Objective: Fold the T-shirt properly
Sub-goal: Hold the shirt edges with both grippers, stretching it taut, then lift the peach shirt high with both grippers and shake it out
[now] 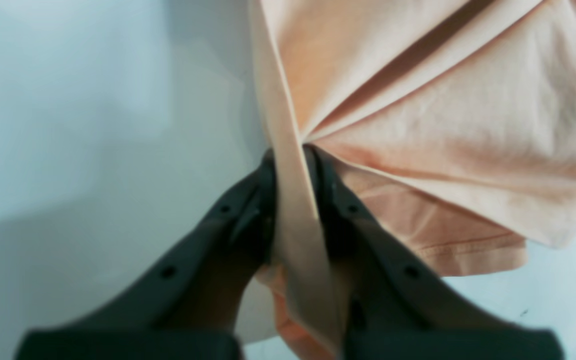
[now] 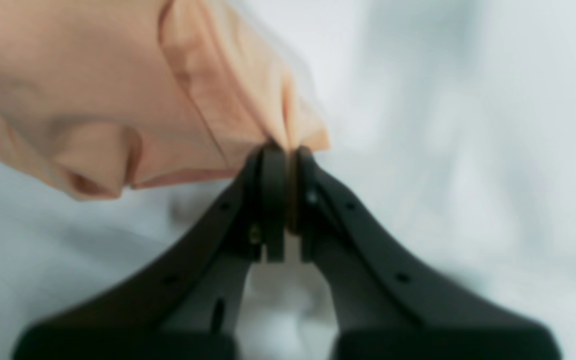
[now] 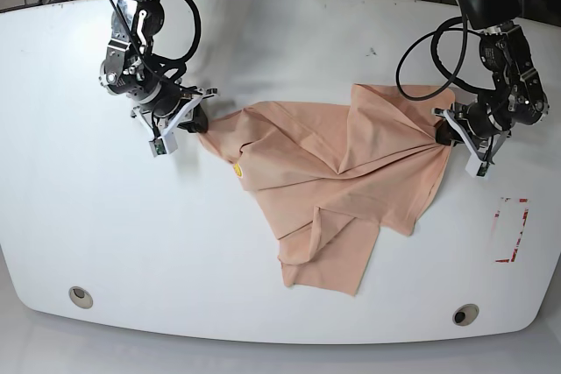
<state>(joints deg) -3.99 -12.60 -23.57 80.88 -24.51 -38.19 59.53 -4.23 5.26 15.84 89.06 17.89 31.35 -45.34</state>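
Left gripper [image 1: 293,165] and right gripper [image 2: 288,150] clamping T-shirt [image 3: 342,164], arms outstretched

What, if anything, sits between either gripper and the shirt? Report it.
Nothing visible does. The left gripper is shut on a bunched edge of the T-shirt, and the right gripper is shut on its opposite corner. The cloth around both jaws is bare.

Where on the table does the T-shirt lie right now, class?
In the base view, the T-shirt lies crumpled mid-table, stretched between the right gripper on the view's left and the left gripper on its right.
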